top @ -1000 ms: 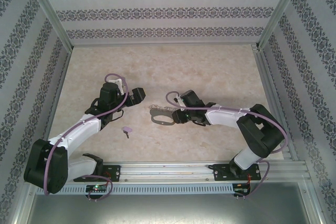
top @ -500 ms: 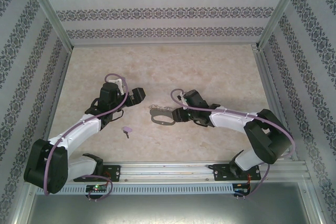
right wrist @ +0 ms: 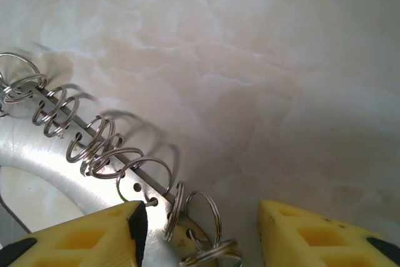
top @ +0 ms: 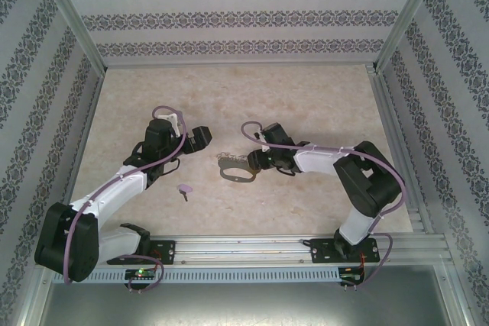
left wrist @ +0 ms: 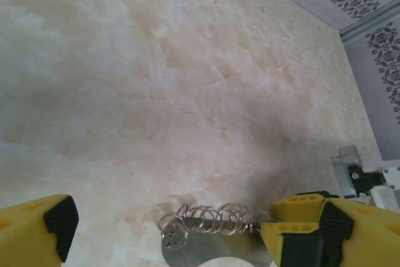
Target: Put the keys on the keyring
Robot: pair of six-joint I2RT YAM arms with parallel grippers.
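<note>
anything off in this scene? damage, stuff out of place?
Nothing broken or spilled. The keyring lies flat, its small split rings fanned unevenly along one edge. The key sits alone on the table, apart from the keyring and ungripped; the right gripper straddles the keyring's end, open.

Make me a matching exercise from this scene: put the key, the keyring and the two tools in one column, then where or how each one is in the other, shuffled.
1. key
2. keyring
3. left tool
4. right tool

A. open, at the keyring's end
B. lilac, alone on the table
C. grey, edged with small rings
D. open, apart from the keyring

Pairs: 1-B, 2-C, 3-D, 4-A
</note>
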